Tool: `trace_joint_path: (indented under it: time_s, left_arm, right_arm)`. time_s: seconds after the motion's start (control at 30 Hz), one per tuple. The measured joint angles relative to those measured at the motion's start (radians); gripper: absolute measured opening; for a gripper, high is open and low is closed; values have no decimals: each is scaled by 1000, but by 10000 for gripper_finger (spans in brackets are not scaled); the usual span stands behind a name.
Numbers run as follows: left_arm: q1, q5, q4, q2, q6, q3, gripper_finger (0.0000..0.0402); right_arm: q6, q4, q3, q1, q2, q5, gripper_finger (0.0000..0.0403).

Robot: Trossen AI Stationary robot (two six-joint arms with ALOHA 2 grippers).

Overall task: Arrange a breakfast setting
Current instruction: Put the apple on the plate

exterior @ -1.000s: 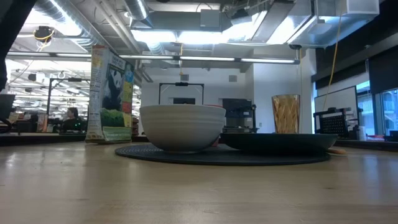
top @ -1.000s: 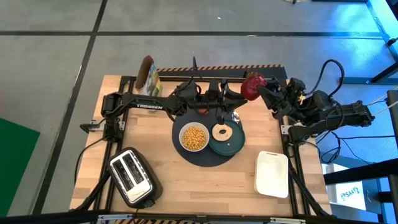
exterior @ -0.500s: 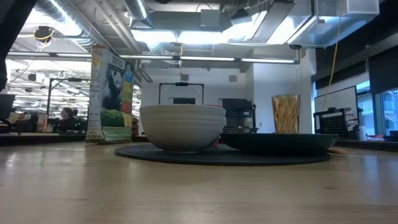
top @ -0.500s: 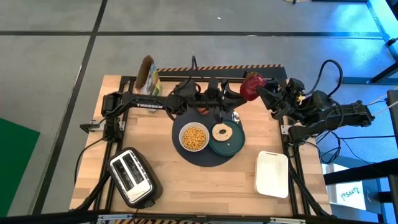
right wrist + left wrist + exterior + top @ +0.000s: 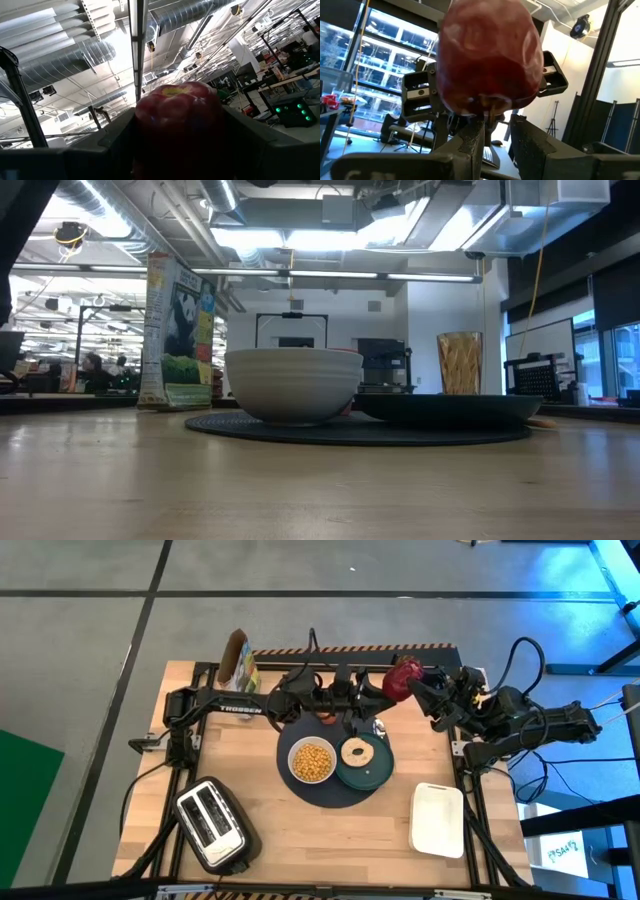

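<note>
Up at the far side of the table, the right gripper [image 5: 412,681] has its two fingers clamped on the glossy dark-red fruit [image 5: 403,677], holding it in the air above the table's far edge. In the left wrist view that fruit [image 5: 490,55] fills the upper middle of the frame, pinched between dark fingers [image 5: 422,90] on either side.

The left gripper [image 5: 362,690] reaches in from the left, just beside the fruit; its fingers are slightly apart.

Down on the round dark-grey mat [image 5: 330,792], two containers sit side by side. The white bowl [image 5: 311,761] is full of yellow cereal [image 5: 312,759]. The teal plate [image 5: 368,770] touches it on the right and carries the toasted ring [image 5: 357,752] lying flat.

From table height the white bowl [image 5: 293,385] stands on the mat [image 5: 350,431] with the plate [image 5: 455,408] beside it.

The white rectangular tray [image 5: 437,819] lies near the table's front right, the silver toaster [image 5: 210,822] at front left, and a cereal box [image 5: 238,664] stands at the far left.
</note>
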Motion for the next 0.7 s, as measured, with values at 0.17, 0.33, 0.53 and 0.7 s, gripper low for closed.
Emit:
trace_joint_path:
  time_s: [0.17, 0.33, 0.53, 0.7]
  left_arm:
    - [0, -4, 1, 0, 2, 0, 87]
    - [0, -18, 1, 0, 3, 0, 84]
    - [0, -28, 0, 0, 3, 0, 31]
    - [5, -15, 1, 0, -4, 0, 8]
  right_arm:
    - [-7, 2, 0, 0, 5, 1, 234]
    - [-7, 1, 0, 0, 5, 1, 234]
    - [-6, 0, 0, 0, 5, -1, 234]
    - [-7, -2, 0, 0, 5, -11, 234]
